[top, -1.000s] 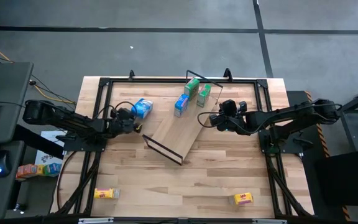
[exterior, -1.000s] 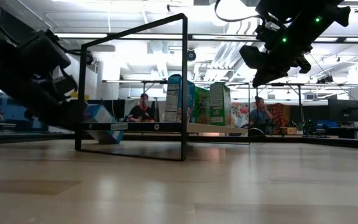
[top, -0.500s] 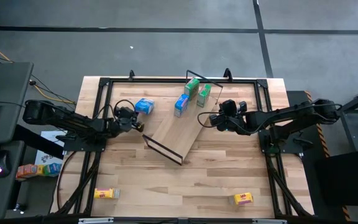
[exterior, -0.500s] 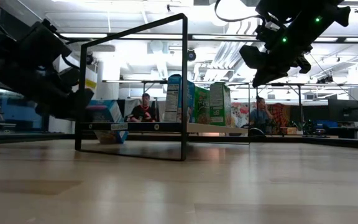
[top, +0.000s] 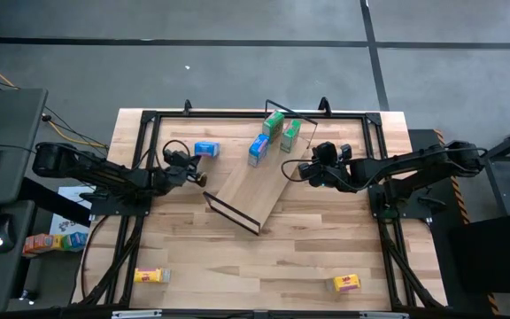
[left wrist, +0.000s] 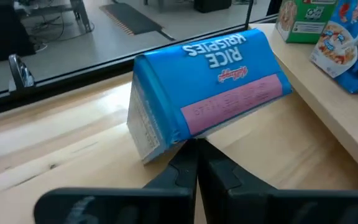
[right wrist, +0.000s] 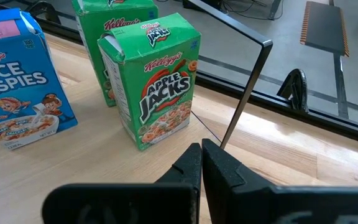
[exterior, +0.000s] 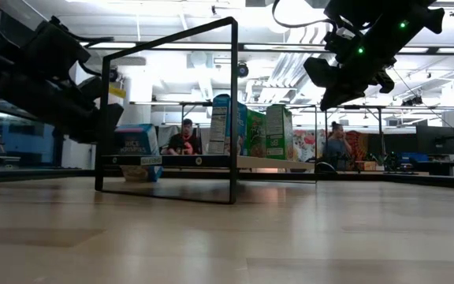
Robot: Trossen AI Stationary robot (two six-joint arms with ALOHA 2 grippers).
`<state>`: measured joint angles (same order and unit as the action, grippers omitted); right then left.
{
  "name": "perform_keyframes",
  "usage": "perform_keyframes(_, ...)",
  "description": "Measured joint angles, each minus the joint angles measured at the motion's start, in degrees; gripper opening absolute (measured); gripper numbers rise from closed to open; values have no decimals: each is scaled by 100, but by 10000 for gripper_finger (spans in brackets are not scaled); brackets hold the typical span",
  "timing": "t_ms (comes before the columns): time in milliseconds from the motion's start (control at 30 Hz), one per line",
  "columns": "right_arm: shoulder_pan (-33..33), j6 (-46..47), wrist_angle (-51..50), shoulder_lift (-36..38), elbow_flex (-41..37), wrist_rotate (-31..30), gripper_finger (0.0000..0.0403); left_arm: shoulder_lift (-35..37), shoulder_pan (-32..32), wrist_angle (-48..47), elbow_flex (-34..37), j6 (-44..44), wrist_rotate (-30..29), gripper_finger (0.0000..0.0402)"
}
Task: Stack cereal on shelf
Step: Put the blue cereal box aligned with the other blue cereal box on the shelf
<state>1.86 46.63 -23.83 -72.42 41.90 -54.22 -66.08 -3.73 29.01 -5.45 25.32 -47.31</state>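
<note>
Here the loose blue cereal box (top: 206, 149) stands on the desk (top: 264, 257), at the far left, just beside the shelf (top: 251, 190) where three boxes already stand. The left claw (top: 198, 177) is just beside the box, fingers pressed together and holding nothing. I think it should open wide, take the box by its narrow sides and lift it level. The right claw (top: 315, 151) waits closed near the shelf's right edge
</note>
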Motion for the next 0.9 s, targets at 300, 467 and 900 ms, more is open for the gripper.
perform_keyframes(300, -1, 0, 1, 0, 0, 0, 0, 0, -264, 100, 0, -153, 15, 0)
perform_keyframes(467, -1, 2, 2, 0, -1, 0, 0, -1, -422, 155, 0, -224, 54, 0)
perform_keyframes(900, -1, 2, 15, 0, -1, 0, 0, 0, -786, 821, 0, -570, 632, 0)
